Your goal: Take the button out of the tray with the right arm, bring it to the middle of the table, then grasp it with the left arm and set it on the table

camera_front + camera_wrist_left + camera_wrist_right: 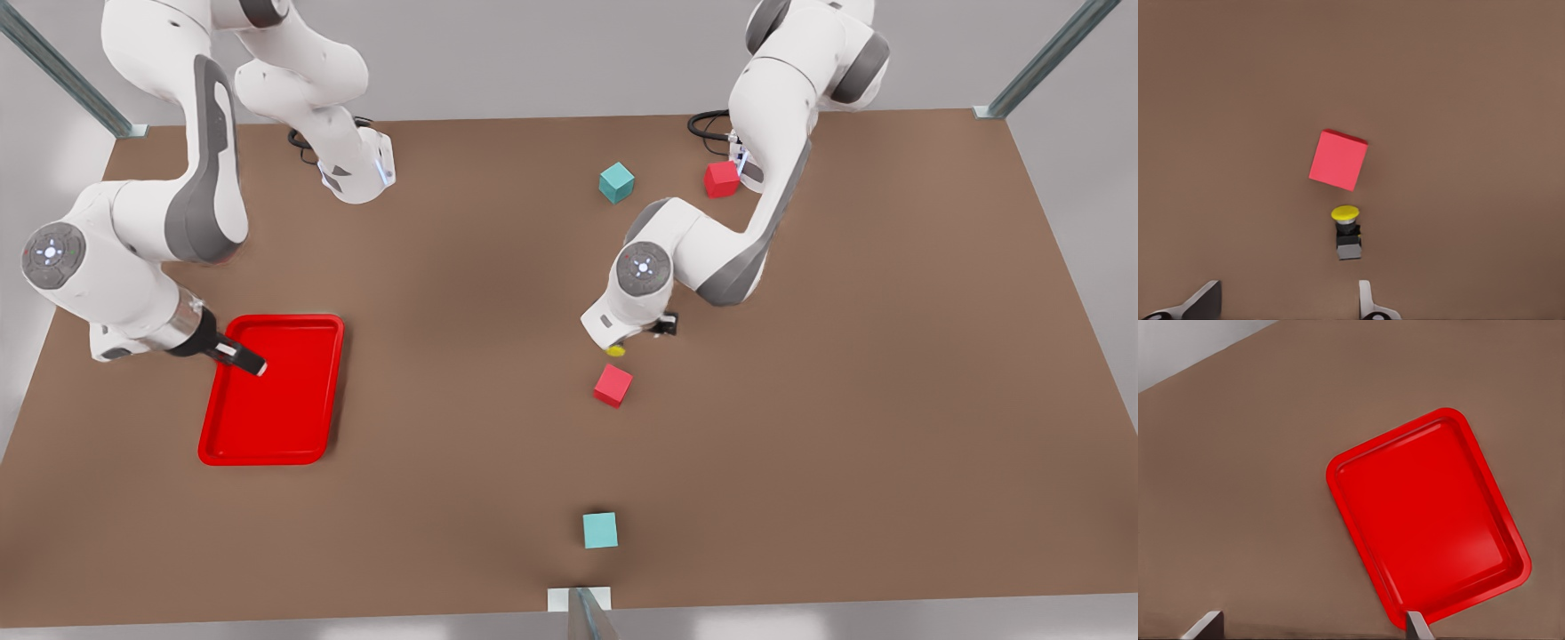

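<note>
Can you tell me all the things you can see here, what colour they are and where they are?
button: one, yellow cap on a dark grey body, lying on the table beside a red cube
tray: one, red, at the front view's left
red cubes: two, one mid-table, one at the far edge
teal cubes: two, one far, one near
table: one, brown
left gripper: open, above the button
right gripper: open, over the tray

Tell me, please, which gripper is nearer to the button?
Left. The left gripper hangs open just above the button; the right gripper hangs open over the tray.
</note>
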Robot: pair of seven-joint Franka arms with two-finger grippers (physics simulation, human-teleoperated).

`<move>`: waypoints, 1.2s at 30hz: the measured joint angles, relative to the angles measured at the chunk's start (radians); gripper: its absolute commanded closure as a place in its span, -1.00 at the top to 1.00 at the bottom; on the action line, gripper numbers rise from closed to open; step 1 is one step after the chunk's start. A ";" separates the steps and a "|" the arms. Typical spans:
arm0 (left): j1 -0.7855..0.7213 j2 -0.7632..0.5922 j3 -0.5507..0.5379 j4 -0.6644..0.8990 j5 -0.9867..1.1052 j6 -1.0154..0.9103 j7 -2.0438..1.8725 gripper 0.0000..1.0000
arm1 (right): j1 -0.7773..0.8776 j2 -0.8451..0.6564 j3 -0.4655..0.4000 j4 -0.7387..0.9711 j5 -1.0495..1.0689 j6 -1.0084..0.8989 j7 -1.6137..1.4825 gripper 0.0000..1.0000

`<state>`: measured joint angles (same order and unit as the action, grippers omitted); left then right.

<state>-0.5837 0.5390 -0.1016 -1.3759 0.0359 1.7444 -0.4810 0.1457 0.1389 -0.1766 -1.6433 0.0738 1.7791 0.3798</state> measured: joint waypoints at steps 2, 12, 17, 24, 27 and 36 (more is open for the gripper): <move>-0.017 -0.010 0.000 -0.033 0.027 0.010 -0.058 1.00 | -0.091 -0.006 0.075 0.012 -0.031 -0.064 -0.047 1.00; -0.011 0.036 -0.002 -0.151 0.069 0.150 -0.284 1.00 | -0.109 0.005 0.100 0.012 -0.102 -0.202 -0.220 1.00; -0.031 -0.011 -0.009 -0.317 0.075 0.316 -0.347 1.00 | -0.108 0.026 0.100 0.004 -0.128 -0.225 -0.277 1.00; 0.121 0.025 -0.222 -0.424 0.099 0.524 -0.346 1.00 | -0.137 0.041 0.100 0.001 -0.150 -0.253 -0.335 1.00; 0.129 0.037 -0.229 -0.453 0.144 0.573 -0.340 1.00 | -0.144 0.043 0.100 0.001 -0.152 -0.262 -0.354 1.00; 0.143 0.012 -0.228 -0.537 0.207 0.630 -0.332 1.00 | -0.147 0.045 0.101 0.020 -0.152 -0.229 -0.395 1.00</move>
<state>-0.4407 0.5514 -0.3296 -1.9132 0.2428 2.3747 -0.8135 -0.0015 0.1838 -0.0760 -1.6231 -0.0777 1.5498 -0.0156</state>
